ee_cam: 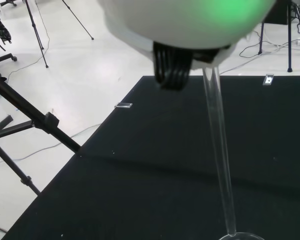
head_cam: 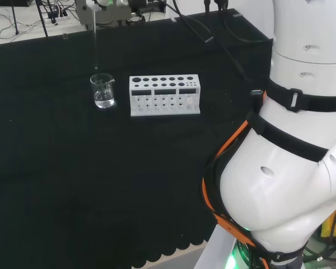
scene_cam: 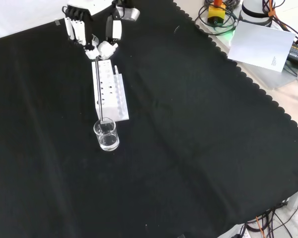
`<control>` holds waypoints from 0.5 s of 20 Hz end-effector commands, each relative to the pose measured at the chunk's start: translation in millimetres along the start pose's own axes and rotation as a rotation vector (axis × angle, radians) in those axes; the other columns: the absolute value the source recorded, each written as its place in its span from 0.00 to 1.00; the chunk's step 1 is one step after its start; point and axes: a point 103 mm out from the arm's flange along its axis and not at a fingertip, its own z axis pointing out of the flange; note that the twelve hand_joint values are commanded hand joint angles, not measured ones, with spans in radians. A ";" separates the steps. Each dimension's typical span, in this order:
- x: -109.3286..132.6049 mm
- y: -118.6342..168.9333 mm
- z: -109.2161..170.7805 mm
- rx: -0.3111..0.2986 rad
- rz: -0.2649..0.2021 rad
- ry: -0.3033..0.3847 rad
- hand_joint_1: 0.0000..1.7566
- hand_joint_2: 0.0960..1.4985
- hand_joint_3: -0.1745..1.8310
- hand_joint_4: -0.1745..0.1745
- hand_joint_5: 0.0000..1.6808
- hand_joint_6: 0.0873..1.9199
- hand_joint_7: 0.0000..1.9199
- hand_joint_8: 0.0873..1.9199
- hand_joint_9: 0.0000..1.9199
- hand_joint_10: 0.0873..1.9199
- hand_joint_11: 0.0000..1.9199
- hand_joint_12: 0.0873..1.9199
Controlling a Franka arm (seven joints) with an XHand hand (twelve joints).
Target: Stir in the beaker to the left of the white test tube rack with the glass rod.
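From where I stand, the robot hand (scene_cam: 97, 37) hangs over the far edge of the worktop (scene_cam: 188, 148), its fingertips (scene_cam: 105, 48) pinched round the top end of the glass rod (scene_cam: 99, 89). The rod drops nearly straight down from that pinch, and its lower tip sits right at the mouth of the beaker (scene_cam: 106, 134); I cannot tell whether it has entered the liquid.

Going left to right in the head view, the beaker (head_cam: 103, 91) stands directly below the robot hand, with a little clear liquid in its bottom. Just beside it, to its right, is the white test tube rack (head_cam: 164, 94), close but apart, a short way off from under the robot hand.

The rod looks thin, stiff, smooth and light, and I would guess it is slippery between hard fingertips and quick to snap if levered sideways. The hold at the very top leaves a long free length, so small wrist motions will likely swing the tip wide. In the wrist view the glass rod (ee_cam: 220, 160) runs away from the palm toward the beaker rim (ee_cam: 240, 236). The beaker looks light and thin-walled too; a knock on its wall could tip it or skate it across the cloth, so gentle circles kept off the glass seem wise.
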 end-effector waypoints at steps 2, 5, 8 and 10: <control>-20.5 8.1 14.4 0.025 0.001 0.012 0.76 0.31 0.51 0.00 0.79 0.17 0.74 0.36 0.91 0.27 0.72 0.54; -22.6 8.5 19.9 0.033 0.000 0.001 0.76 0.31 0.51 0.00 0.79 0.17 0.74 0.36 0.91 0.27 0.73 0.54; -24.1 11.4 24.9 0.038 0.000 0.004 0.76 0.31 0.51 0.00 0.79 0.17 0.74 0.36 0.91 0.27 0.73 0.54; -25.3 12.9 28.2 0.043 0.002 0.004 0.76 0.31 0.51 0.00 0.79 0.18 0.74 0.36 0.91 0.27 0.73 0.54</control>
